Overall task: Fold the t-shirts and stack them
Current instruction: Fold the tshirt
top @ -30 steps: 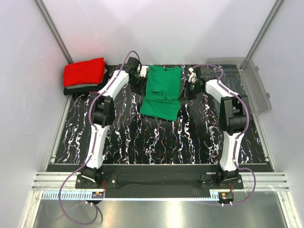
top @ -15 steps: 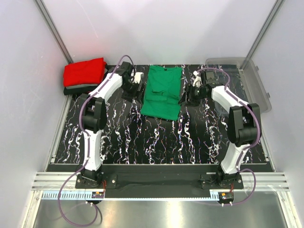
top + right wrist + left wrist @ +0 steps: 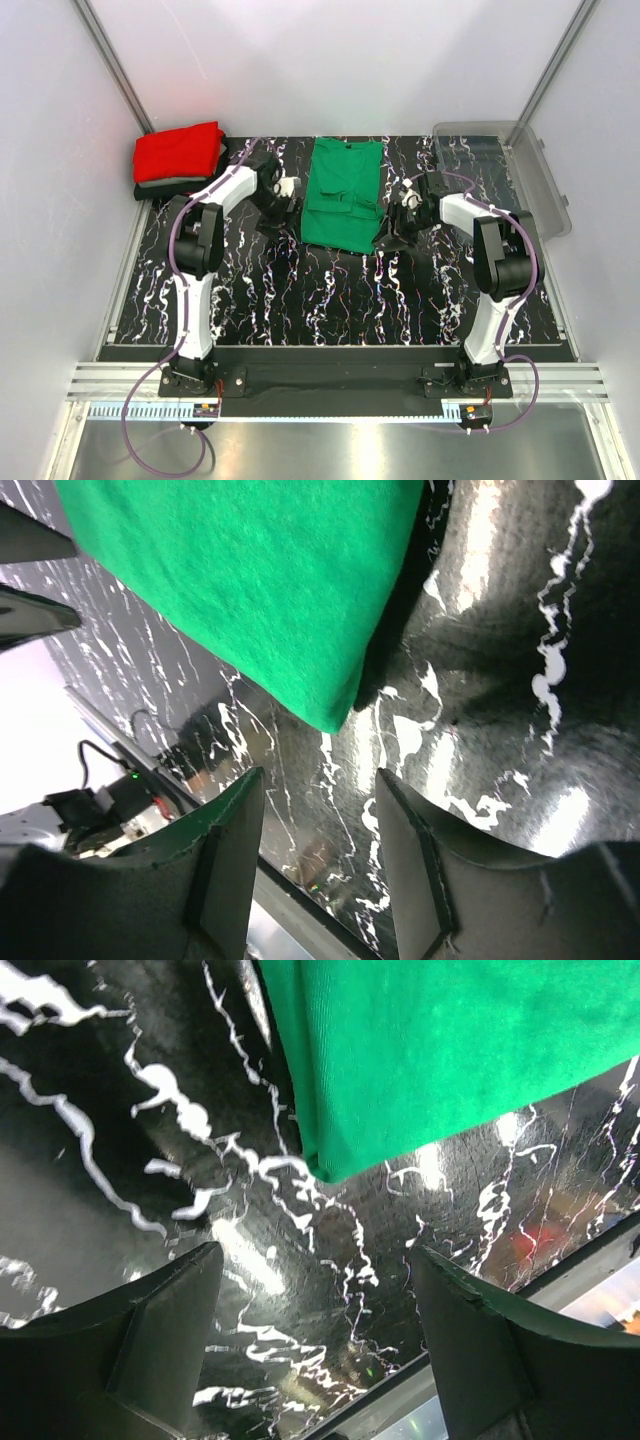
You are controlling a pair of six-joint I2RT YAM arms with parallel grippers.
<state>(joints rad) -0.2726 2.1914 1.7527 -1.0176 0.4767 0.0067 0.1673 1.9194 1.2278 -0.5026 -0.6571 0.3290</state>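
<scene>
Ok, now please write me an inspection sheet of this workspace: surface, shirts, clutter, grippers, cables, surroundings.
Surface: black table top with white marble veins.
Job's things: green t-shirt lies flat, folded into a long strip, centre back. The red t-shirt sits folded on darker shirts in the far left corner.
Clutter: clear plastic bin, far right corner.
Grippers: left gripper open, holding nothing, by the green shirt's near left corner. The right gripper is open, holding nothing, by its near right corner.
Cables: purple cables loop from both bases.
Surroundings: white walls, metal frame posts.
</scene>
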